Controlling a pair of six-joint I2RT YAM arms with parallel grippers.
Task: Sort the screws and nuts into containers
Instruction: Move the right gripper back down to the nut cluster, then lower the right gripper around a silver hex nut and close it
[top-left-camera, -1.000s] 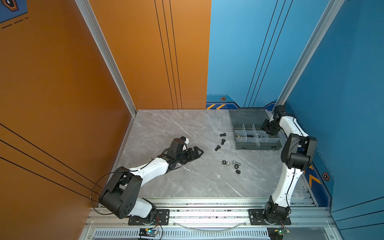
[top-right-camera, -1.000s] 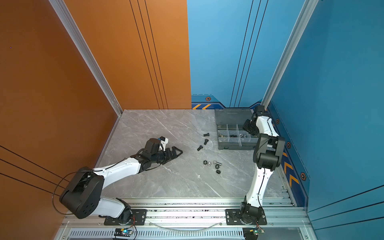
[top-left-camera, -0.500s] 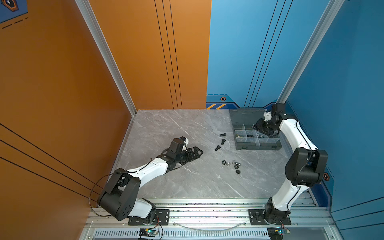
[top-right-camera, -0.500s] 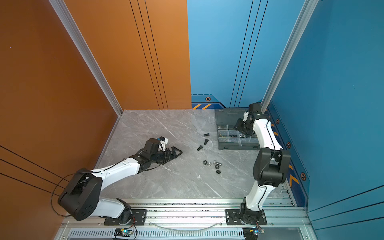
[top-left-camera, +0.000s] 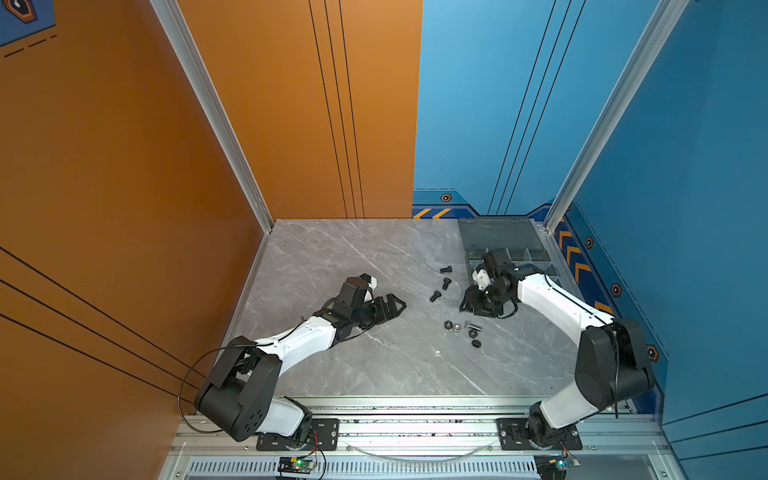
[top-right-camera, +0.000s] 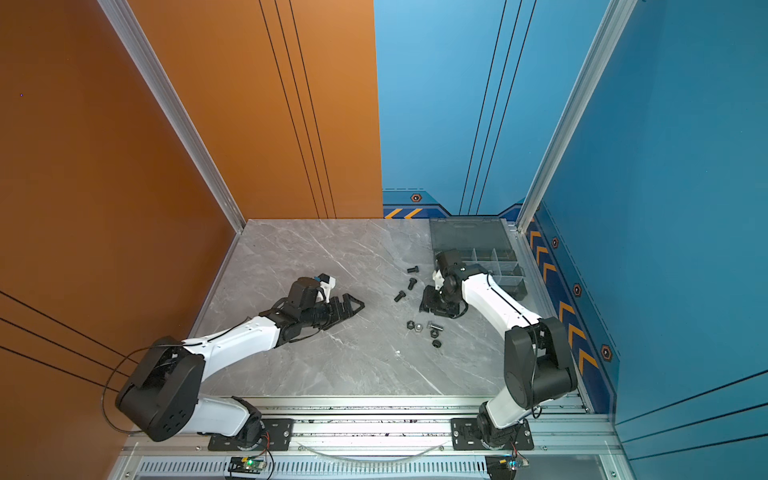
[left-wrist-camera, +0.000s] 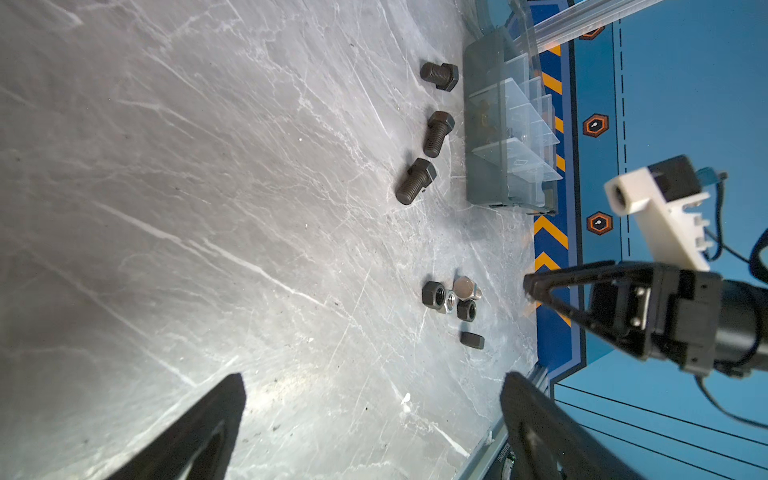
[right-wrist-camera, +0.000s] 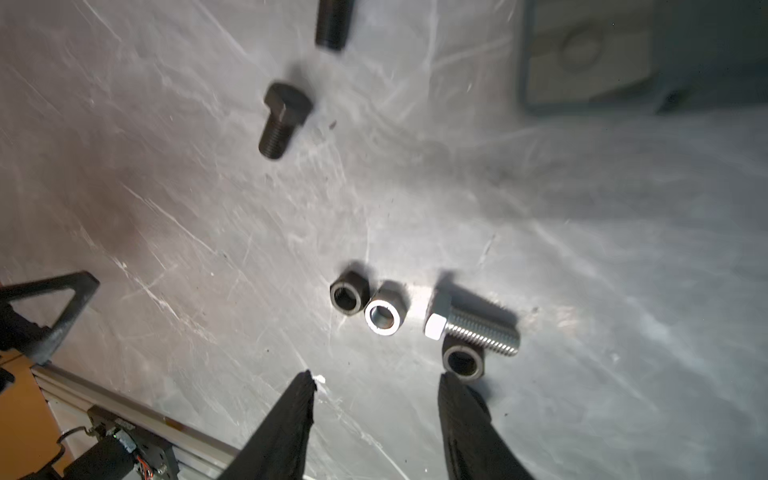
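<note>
Now, right pincer (right-wrist-camera: 376, 382): jaws parted with nothing between them, low over the counter (top-left-camera: 353, 257), tips pointing at the small cluster of fasteners just near of it.
Left pincer (left-wrist-camera: 374, 380): spread wide and empty, lying low at the left-middle of the counter, well apart from every fastener.
Black hex bolts (top-left-camera: 446, 284): three on their sides in a loose line, just left of the organizer box and of the right pincer.
Silver hex bolt (right-wrist-camera: 469, 324): on its side in the cluster, with one black nut right against it.
Silver nut (right-wrist-camera: 385, 318): flat with its hole up, touching a black nut and just beside the silver hex bolt.
Black nuts (right-wrist-camera: 350, 293): two in the cluster; a third (top-left-camera: 476, 343) sits alone on edge, just near of it.
Organizer box (top-right-camera: 498, 259): open in the far right corner of the counter, with the right arm crossing its near-left part; contents too dim to tell.
Lid (top-right-camera: 465, 235): folded back flat on the far side of the box.
</note>
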